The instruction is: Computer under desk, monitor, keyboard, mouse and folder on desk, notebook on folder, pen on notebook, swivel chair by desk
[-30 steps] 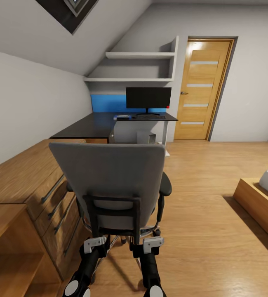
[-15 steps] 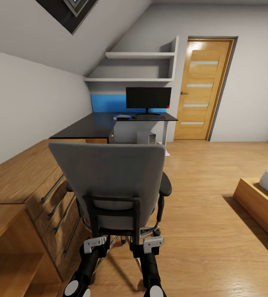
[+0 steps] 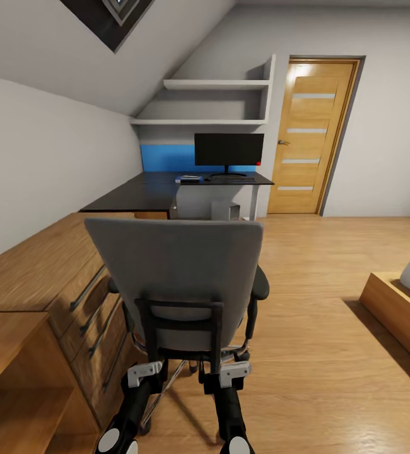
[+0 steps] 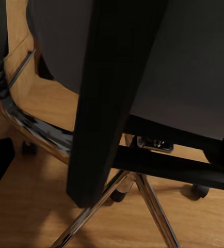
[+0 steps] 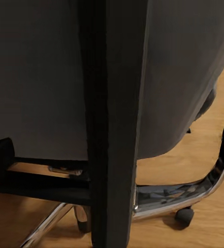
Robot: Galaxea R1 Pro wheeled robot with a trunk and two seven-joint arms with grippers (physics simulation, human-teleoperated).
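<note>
Wrist cameras are showing my grey-backed swivel chair's (image 3: 176, 280) chrome star base (image 4: 143, 201); its upright back is facing me; whether my grippers are spread or gripping, I cannot tell.

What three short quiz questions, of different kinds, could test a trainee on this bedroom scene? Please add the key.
1. True or false: the swivel chair stands with its back toward the robot.
2. Where is the monitor? A) on the floor B) on the desk C) on the wall shelf
3. Fill in: the small grey case under the desk is the ____.

Key:
1. True.
2. B; the keyboard lies in front of it.
3. Computer.
</note>
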